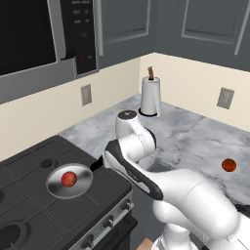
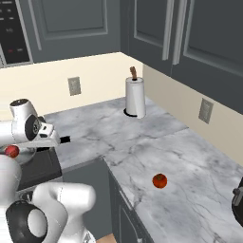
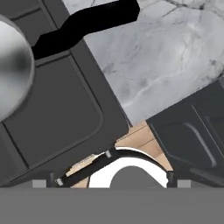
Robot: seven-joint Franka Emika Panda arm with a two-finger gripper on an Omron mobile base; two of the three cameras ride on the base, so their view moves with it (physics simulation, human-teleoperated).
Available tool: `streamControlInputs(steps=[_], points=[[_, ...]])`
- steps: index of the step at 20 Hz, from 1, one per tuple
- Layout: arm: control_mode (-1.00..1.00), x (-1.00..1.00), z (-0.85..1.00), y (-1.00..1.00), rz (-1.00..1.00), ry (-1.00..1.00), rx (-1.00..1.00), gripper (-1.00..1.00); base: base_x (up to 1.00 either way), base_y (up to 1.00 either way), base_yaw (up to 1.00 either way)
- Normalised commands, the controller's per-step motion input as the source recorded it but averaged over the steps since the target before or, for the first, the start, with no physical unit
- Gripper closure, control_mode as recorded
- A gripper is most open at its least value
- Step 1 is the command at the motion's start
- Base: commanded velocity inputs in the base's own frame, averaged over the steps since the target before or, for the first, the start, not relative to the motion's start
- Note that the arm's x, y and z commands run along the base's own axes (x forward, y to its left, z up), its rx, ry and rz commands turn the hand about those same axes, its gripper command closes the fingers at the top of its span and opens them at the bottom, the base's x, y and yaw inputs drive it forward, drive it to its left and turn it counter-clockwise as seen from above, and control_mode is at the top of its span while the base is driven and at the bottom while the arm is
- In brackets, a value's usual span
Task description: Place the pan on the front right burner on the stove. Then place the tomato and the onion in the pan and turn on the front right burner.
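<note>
Pan [image 1: 70, 181] on stove [image 1: 29, 205] holds one red item, probably tomato [image 1: 69, 178]; jaws wide open, empty

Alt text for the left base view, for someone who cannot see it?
A silver pan holding a red tomato sits on the black stove. A second round red-orange item lies on the marble counter, right of the white arm.

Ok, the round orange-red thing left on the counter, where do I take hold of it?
Grip it across its widest middle, coming straight down from above. The round orange-red thing sits alone on the flat marble counter, with nothing close beside it, so a top approach looks clear and any jaw direction should suit its ball shape.
</note>
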Motion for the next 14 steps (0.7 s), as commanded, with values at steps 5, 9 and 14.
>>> streamControlInputs(steps=[5,9,14], points=[[-1.0,0.08,0.11,-0.67,-0.11,0.0,0.0,-1.0,0.0,0.0,0.0],[-1.0,0.13,0.17,-0.74,-0.12,0.0,0.0,-1.0,0.0,0.0,0.0],[-1.0,0.14,0.09,-0.73,-0.15,0.0,0.0,-1.0,0.0,0.0,0.0]])
